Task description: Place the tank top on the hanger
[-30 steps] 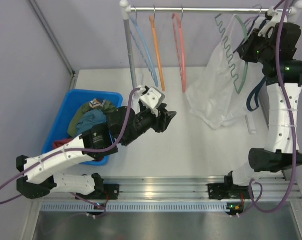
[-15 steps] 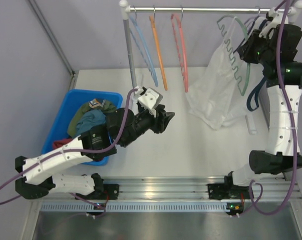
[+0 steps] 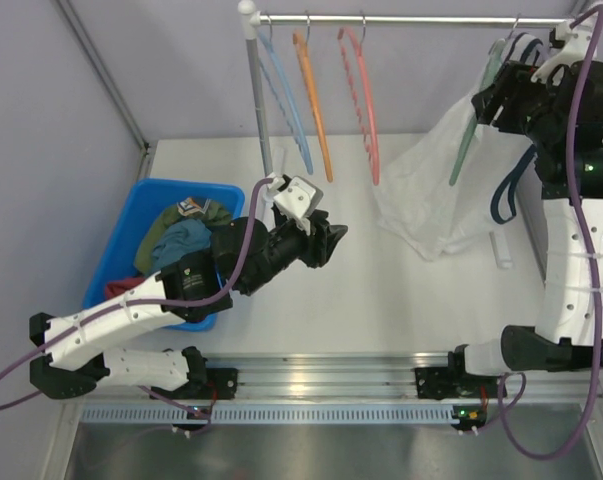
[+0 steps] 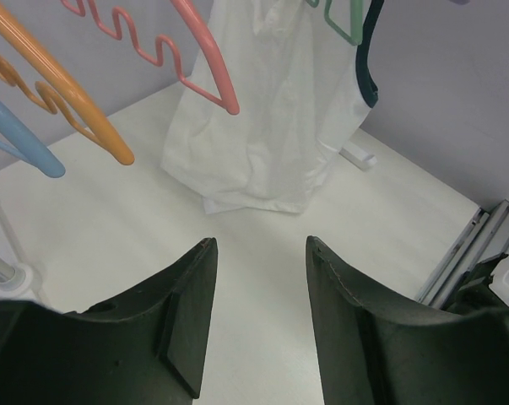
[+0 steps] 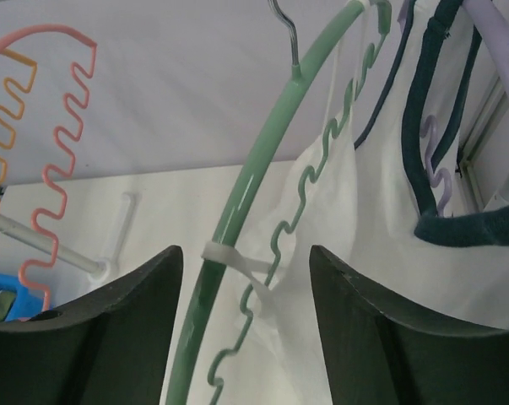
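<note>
The sage-green hanger [image 5: 230, 220] hangs by its hook from the rail, seen edge-on in the top view [image 3: 463, 150]. The white tank top [image 3: 426, 195] hangs from it, one thin strap looped over the green arm [image 5: 224, 255], its hem resting on the table. My right gripper [image 5: 244, 250] is open, a finger on each side of the hanger and strap, touching neither; it sits high at the right [image 3: 489, 100]. My left gripper [image 4: 260, 240] is open and holds nothing, hovering mid-table [image 3: 331, 240], pointed at the tank top [image 4: 254, 126].
Salmon [image 3: 366, 100], orange [image 3: 316, 100] and blue [image 3: 286, 100] hangers hang on the rail [image 3: 411, 18]. A navy-trimmed top [image 5: 440, 169] on a lavender hanger [image 5: 490, 34] hangs just right of mine. A blue bin [image 3: 131, 250] of clothes stands at the left.
My right gripper has opened and let go of the green hanger, drawing back to the right. The hanger has swung round to edge-on. The left arm has stayed put.
</note>
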You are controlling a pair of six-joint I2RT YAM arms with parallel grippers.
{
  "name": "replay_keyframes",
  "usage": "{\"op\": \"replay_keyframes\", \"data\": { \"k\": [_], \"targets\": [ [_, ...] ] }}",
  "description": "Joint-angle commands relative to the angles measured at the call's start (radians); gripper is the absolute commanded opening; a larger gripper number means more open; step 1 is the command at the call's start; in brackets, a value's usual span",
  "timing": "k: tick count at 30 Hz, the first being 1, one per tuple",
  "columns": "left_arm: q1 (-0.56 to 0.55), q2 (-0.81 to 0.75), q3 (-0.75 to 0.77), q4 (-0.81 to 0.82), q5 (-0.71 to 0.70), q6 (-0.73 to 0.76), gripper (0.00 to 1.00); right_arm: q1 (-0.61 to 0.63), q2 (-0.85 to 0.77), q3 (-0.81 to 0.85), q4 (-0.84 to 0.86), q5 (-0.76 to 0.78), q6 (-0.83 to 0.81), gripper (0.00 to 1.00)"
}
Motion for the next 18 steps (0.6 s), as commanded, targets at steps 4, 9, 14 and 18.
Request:
{"op": "replay_keyframes", "data": {
  "k": [4,9,14,18],
  "targets": [
    [-0.001,-0.031,-0.004,0.023,-0.014,-0.004,0.51,-0.011,-0.128,-0.062,0.041,-0.004,0.015,0.72],
    [-0.001,-0.033,-0.007,0.023,-0.018,-0.002,0.51,-0.011,-0.226,-0.172,0.037,-0.035,0.031,0.80],
    [-0.001,-0.037,-0.011,0.021,-0.032,0.000,0.51,-0.011,-0.389,-0.387,0.051,-0.090,0.071,0.84],
    [-0.001,-0.046,-0.031,0.020,-0.048,-0.007,0.51,-0.011,-0.526,-0.522,0.035,-0.099,0.099,0.88]
  ]
}}
